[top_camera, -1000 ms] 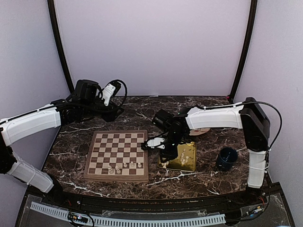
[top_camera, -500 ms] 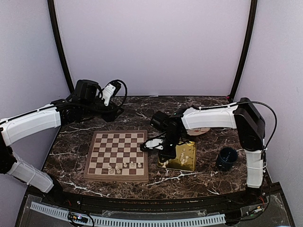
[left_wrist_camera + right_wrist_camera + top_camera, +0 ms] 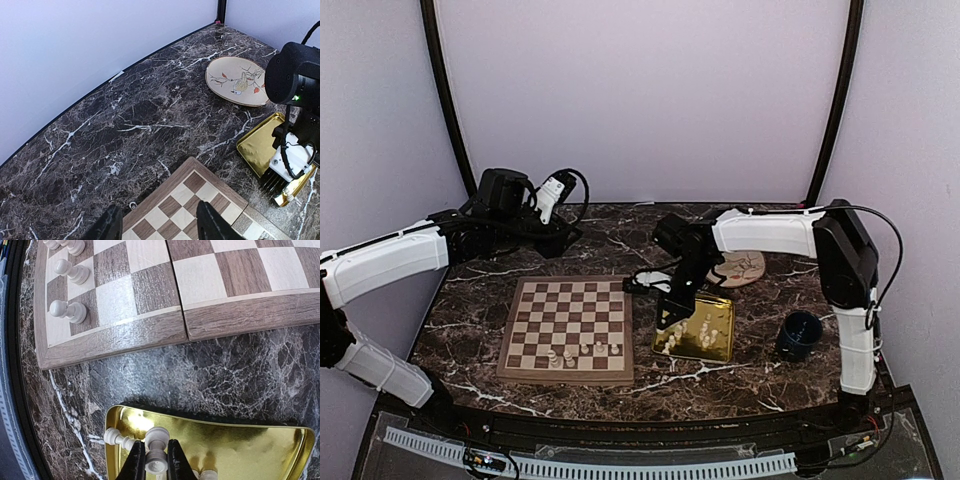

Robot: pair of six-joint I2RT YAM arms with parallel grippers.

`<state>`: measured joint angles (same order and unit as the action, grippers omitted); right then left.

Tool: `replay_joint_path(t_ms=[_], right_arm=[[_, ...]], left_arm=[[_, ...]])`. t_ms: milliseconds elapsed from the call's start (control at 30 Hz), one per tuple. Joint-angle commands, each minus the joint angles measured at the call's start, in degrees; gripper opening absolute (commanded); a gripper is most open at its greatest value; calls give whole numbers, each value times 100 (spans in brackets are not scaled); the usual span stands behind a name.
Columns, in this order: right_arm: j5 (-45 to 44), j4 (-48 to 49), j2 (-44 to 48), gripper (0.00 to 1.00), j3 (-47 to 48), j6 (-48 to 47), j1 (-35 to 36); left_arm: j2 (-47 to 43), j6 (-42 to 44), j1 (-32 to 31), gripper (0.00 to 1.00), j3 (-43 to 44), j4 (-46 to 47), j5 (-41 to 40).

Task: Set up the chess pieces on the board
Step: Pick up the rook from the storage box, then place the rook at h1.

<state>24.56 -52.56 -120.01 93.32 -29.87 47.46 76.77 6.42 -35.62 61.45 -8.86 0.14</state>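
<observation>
Since a second ago the right arm has stayed over the 9 o'clock corner of the shiny gold rectangular tray (image 3: 705,350), and the right end effector (image 3: 156,460) has closed: its dark fingers (image 3: 136,462) now pinch one small cream-white chess piece (image 3: 157,440) low over the tray floor. The square wooden chessboard with dark and light checks (image 3: 570,322) lies at 9 o'clock of the tray on the dark marbled counter (image 3: 470,310), and several cream-white pawns (image 3: 586,351) already stand along its 6 o'clock rows. The left end effector (image 3: 159,220) hangs half open and empty over the board's 12 o'clock edge, well apart. The grip looks like the weak point: a tiny rounded piece held by narrow tips may twist or pop free on lifting, and the loose piece (image 3: 117,437) lying just beside it at 6 o'clock could be dragged along or flicked over the rim. Setting down near the standing pawns risks toppling them. No brand, label or writing is legible; the round cream plate (image 3: 237,80) bears only a painted twig and bird.
</observation>
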Motion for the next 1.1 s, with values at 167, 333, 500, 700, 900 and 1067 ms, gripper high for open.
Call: replay_joint_path(t_ms=[167, 333, 500, 700, 900, 1067], right_arm=[[-251, -12, 213, 9, 130, 69, 134], [-1245, 136, 467, 9, 203, -20, 699], [-1596, 25, 430, 9, 503, -63, 1167], [-1819, -122, 208, 10, 899, -137, 1664], [-2028, -199, 47, 10, 1112, -235, 2029], [-2037, -238, -67, 10, 1177, -280, 2202]], left_arm=[[-152, 44, 2, 53, -28, 17, 47], [-167, 31, 2, 53, -37, 20, -49], [-177, 26, 2, 53, -36, 21, -150], [-204, 26, 2, 53, -37, 15, -189], [-248, 44, 2, 53, -37, 16, -219], [-281, 44, 2, 53, -37, 18, -221]])
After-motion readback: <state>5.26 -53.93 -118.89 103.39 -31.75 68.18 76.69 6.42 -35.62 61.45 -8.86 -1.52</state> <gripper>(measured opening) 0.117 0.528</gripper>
